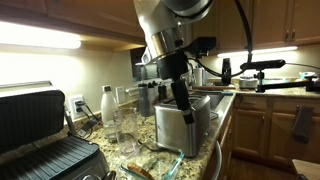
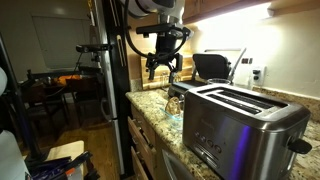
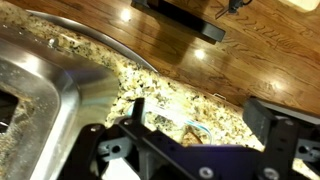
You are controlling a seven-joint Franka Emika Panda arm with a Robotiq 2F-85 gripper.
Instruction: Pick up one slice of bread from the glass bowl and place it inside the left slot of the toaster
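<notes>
1. A dim kitchen scene: a steel toaster (image 1: pixel 186 127) stands on a speckled stone counter (image 1: pixel 226 118). Every place below is given from that toaster.
2. The robot's gripper (image 1: pixel 182 103) hangs above the counter, beyond one end of the toaster.
3. Its two dark fingers (image 3: pixel 137 112) stand apart with nothing between them. The wrist view shows the glass bowl below through the gap, with the sink's steel rim close by.
4. The glass bowl (image 1: pixel 172 154) sits on the counter beside the toaster's base, on the camera's side in an exterior view.
5. A flat brown shape at the bowl, likely the slice of bread (image 1: pixel 137 171), lies lower than the gripper and off to the toaster's side. The light is too poor to tell which way its long axis runs, or whether more slices lie there.
6. Judging from this, the coming move calls for shifting down toward the bowl.
7. Two long slots (image 2: pixel 236 97) run lengthwise along the toaster's top, and both look empty. The slice would need to go in on edge, in line with them.
8. Tall drinking glasses (image 1: pixel 125 125) and a black grill (image 1: pixel 40 125) stand farther from the toaster than the bowl.
</notes>
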